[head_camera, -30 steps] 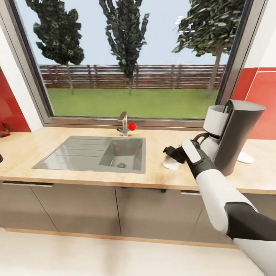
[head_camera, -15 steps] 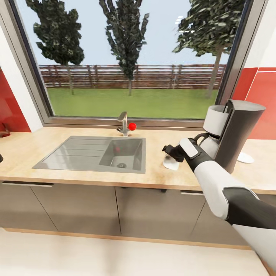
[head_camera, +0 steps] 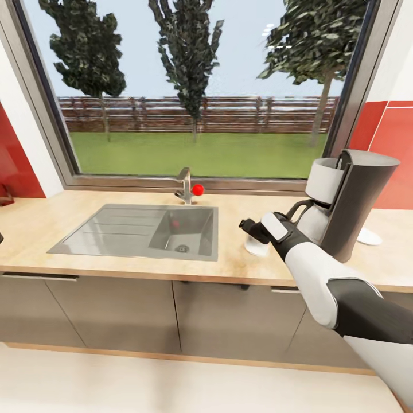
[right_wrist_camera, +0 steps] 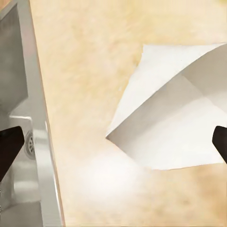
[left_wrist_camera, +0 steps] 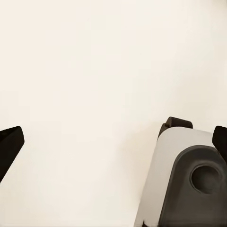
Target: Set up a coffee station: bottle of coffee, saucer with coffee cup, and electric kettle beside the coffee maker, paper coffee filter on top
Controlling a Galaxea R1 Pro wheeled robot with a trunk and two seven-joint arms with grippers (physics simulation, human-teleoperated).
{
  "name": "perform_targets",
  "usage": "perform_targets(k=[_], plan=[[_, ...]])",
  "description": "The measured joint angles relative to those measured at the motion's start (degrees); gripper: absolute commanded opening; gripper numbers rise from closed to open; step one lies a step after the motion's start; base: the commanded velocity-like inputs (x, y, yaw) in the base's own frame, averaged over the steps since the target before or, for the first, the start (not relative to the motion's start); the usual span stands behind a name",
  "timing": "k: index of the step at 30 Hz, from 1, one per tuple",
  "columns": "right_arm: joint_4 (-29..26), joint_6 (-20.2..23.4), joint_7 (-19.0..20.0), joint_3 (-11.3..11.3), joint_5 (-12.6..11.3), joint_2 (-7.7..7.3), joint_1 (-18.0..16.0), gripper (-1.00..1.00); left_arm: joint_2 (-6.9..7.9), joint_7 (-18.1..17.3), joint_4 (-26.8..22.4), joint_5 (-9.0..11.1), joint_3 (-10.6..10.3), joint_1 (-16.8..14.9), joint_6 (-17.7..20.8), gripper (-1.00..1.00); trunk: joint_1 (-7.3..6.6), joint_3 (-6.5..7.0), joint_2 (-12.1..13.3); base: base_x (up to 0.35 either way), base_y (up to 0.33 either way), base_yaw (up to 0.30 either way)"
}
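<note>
Right of centre in the head view, the right pincer (head_camera: 250, 227) hangs open just above the paper coffee filter (head_camera: 256, 246), which lies flat on the countertop (head_camera: 115, 267). Behind it, at the right, stands the coffee maker (head_camera: 351, 202). The left pincer's fingertips (left_wrist_camera: 9, 146) sit wide apart.

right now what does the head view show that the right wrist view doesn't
Head view alone: the tall dark grey coffee maker with its pale carafe, the chrome tap with a red knob, the window, a small white dish behind the machine, and the right gripper hovering over the paper.

Right wrist view alone: the creases and open mouth of the white paper coffee filter close up, lying flat between the spread fingertips.

Both share: the filter, the light wood-grain countertop and the grey steel sink.
</note>
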Motion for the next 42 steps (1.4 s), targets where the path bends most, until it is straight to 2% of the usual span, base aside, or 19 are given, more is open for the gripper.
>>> perform_targets(k=[6, 19, 20, 28, 42], plan=[[0.13, -0.23, 0.08, 0.04, 0.22, 0.03, 0.00, 1.00, 0.07, 0.00, 0.83, -0.12, -0.03, -0.01, -0.03, 1.00, 0.00, 0.00, 0.00, 0.207, 0.022, 0.000], [0.89, -1.16, 0.67, -0.01, 0.14, -0.49, 0.00, 1.00, 0.08, 0.00, 0.93, -0.13, -0.12, -0.01, -0.08, 1.00, 0.02, 0.00, 0.00, 0.019, 0.001, 0.000], [1.66, -1.76, 1.03, -0.03, 0.13, -0.53, 0.00, -1.00, 0.08, 0.00, 0.93, -0.13, -0.13, -0.01, -0.08, 1.00, 0.02, 0.00, 0.00, 0.001, 0.000, 0.000], [4.23, -4.15, 3.80, -0.10, 0.17, -0.95, -0.01, -1.00, 0.08, 0.00, 0.94, -0.14, -0.12, -0.01, -0.08, 1.00, 0.02, 0.00, 0.00, 0.000, 0.000, 0.000], [4.58, -4.46, 4.34, -0.19, 0.05, -1.05, -0.01, -1.00, 0.08, 0.00, 0.96, -0.39, -0.12, -0.01, -0.17, 1.00, 0.02, 0.00, 0.00, 0.000, 0.000, 0.000]])
